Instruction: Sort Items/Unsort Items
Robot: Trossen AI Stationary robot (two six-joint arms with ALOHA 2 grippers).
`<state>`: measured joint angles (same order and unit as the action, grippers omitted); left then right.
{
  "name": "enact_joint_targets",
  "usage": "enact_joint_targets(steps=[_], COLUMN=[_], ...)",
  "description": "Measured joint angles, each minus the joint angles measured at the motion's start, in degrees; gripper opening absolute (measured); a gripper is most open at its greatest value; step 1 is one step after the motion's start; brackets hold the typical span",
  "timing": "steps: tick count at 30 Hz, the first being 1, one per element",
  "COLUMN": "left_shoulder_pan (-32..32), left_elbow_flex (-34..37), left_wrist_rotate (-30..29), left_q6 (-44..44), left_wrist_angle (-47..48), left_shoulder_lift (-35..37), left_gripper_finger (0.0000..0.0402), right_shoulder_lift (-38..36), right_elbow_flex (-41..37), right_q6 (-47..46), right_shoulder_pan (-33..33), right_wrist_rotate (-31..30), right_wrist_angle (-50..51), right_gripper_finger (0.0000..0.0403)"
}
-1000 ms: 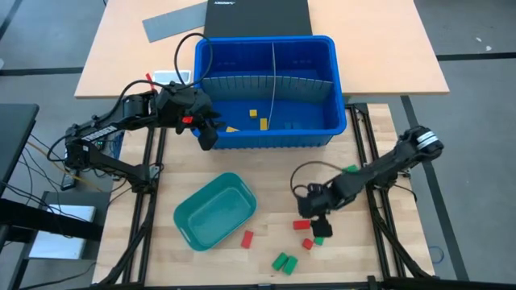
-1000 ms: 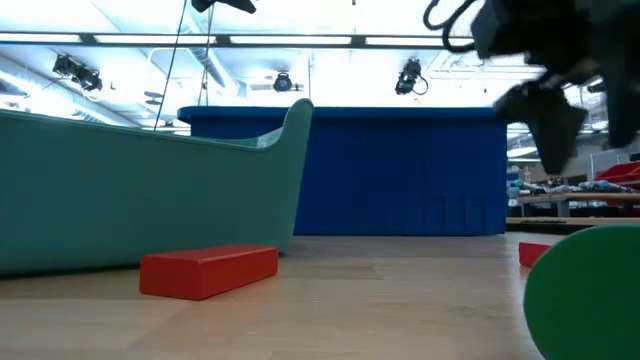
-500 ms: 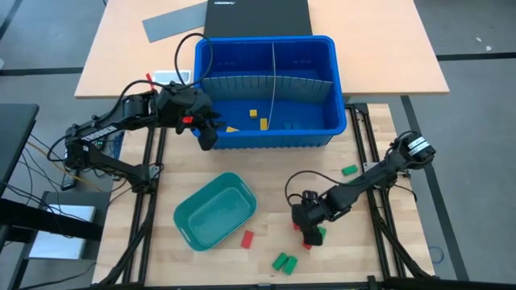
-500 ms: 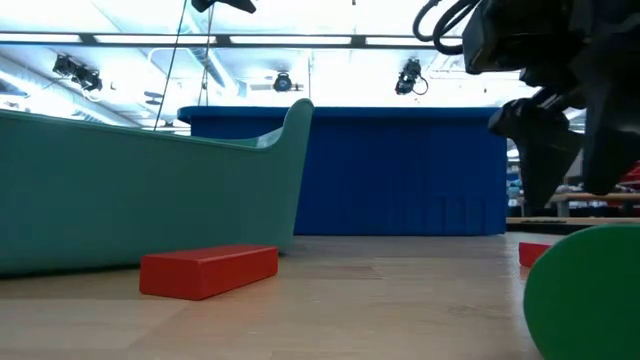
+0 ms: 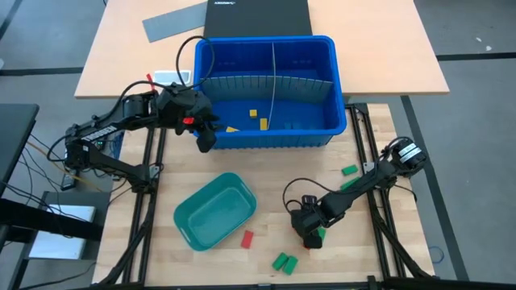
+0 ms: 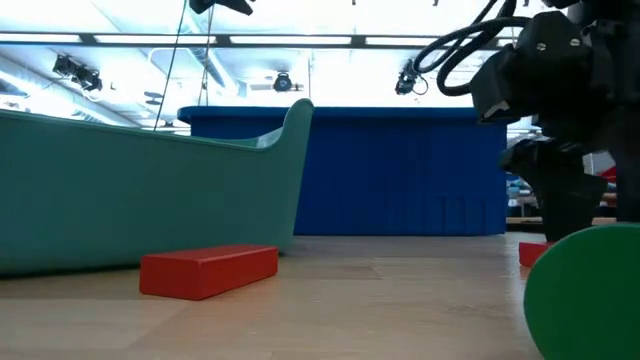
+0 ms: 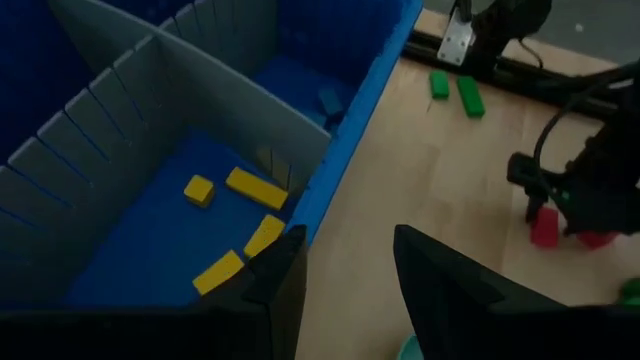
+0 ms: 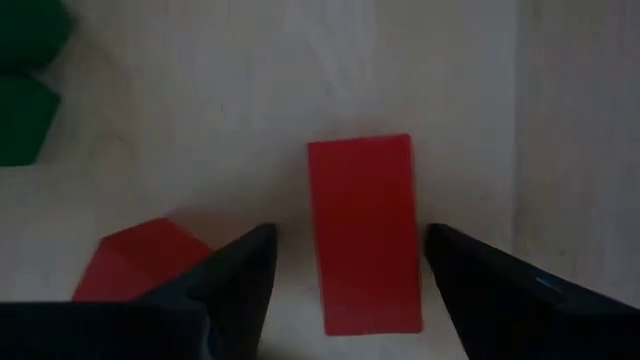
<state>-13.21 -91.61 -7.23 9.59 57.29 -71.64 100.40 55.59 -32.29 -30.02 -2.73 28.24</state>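
The right gripper [image 5: 310,234] is hanging low over the wooden table [image 5: 266,169], near its front and right of centre, with its fingers [image 8: 232,272] standing open on either side of a red block [image 8: 364,232] lying flat on the wood; they are not touching it. A second red block [image 8: 140,258] is lying just to one side of it, and two green blocks [image 5: 284,261] are sitting a little nearer the front edge. Another red block [image 5: 247,238] is resting just right of the teal tray [image 5: 214,211], and two more green blocks are lying farther right. The left gripper [image 5: 205,134] is waiting at the near left corner of the blue bin [image 5: 271,90], its fingers [image 7: 446,280] parted and holding nothing. Yellow blocks [image 7: 256,188] are lying inside the bin's near left compartment
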Motion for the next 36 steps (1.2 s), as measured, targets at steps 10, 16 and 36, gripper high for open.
enact_joint_targets(steps=[10,16,36], left_shoulder_pan=[0.0,-0.85,-5.27], left_elbow_flex=[0.0,0.0,0.02], left_wrist_rotate=[0.45,1.76,9.64], left_q6=[1.56,1.17,-4.9], left_wrist_angle=[3.42,4.51,-5.11], left_shoulder_lift=[0.02,0.02,-1.65], left_gripper_finger=[0.0158,0.0158,0.0038], right_shoulder_lift=[-0.94,-5.08,-8.2], right_elbow_flex=[-0.23,3.64,49.78], right_q6=[-0.19,-2.65,27.69], right_shoulder_pan=[0.59,3.45,51.8], right_wrist_rotate=[-0.62,0.0,-26.74], right_wrist_angle=[0.43,5.54,31.11], right_gripper_finger=[0.0121,0.0121,0.0121])
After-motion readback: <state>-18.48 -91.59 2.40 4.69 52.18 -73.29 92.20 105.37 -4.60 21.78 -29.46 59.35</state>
